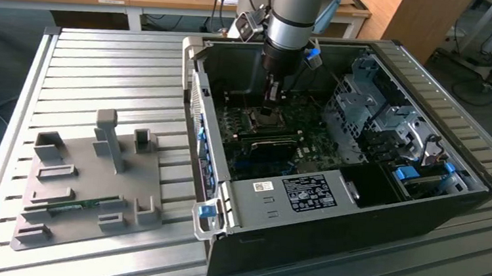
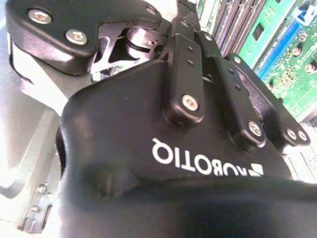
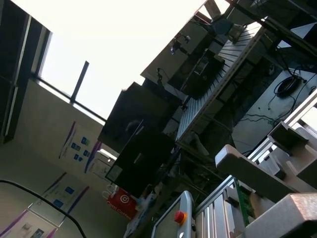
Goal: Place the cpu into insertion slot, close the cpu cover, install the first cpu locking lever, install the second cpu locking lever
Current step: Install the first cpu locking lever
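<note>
- cpu [image 1: 268, 118]: small grey square in the socket on the motherboard [image 1: 294, 145], inside the open case [image 1: 329, 204].
- gripper [image 1: 271, 107] just above it; shut, but cannot tell if it grips anything.
- second wrist view: gripper body [image 2: 173, 163] close up, green board [image 2: 287, 54] behind.

The cpu [image 1: 266, 118] is a small silvery square inside the computer case [image 1: 451, 213]. It lies flat on the motherboard's socket.

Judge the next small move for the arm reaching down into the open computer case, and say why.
Probably a slow, short descent straight down. In the exterior view the end effector hangs just above the socket area on the motherboard inside the computer case. Whether it grips the cpu and how the cover stands cannot be told, so any contact should be gentle.
</note>
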Robot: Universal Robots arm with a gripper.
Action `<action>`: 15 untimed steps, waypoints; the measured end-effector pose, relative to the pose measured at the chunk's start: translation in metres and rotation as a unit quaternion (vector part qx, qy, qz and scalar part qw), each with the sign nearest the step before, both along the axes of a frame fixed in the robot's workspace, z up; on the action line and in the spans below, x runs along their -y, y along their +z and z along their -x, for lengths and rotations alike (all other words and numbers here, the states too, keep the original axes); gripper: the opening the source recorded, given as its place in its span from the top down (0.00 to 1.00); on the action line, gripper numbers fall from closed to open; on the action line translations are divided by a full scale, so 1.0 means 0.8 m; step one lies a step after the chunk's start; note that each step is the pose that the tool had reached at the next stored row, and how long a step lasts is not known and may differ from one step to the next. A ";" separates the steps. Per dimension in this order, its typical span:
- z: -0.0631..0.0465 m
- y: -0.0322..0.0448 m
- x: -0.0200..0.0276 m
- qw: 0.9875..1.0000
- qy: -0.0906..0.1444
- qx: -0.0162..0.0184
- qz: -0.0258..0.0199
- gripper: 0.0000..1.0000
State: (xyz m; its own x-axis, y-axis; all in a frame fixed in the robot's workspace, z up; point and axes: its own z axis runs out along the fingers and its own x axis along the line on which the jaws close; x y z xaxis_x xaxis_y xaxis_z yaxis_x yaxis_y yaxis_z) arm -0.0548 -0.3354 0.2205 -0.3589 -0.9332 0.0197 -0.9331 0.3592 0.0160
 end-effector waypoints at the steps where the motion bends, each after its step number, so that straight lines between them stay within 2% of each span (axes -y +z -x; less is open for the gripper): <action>1: 0.000 0.0000 0.0000 1.000 0.001 0.000 0.000 0.89; 15: 0.000 0.0000 0.0000 1.000 0.014 0.000 0.000 0.89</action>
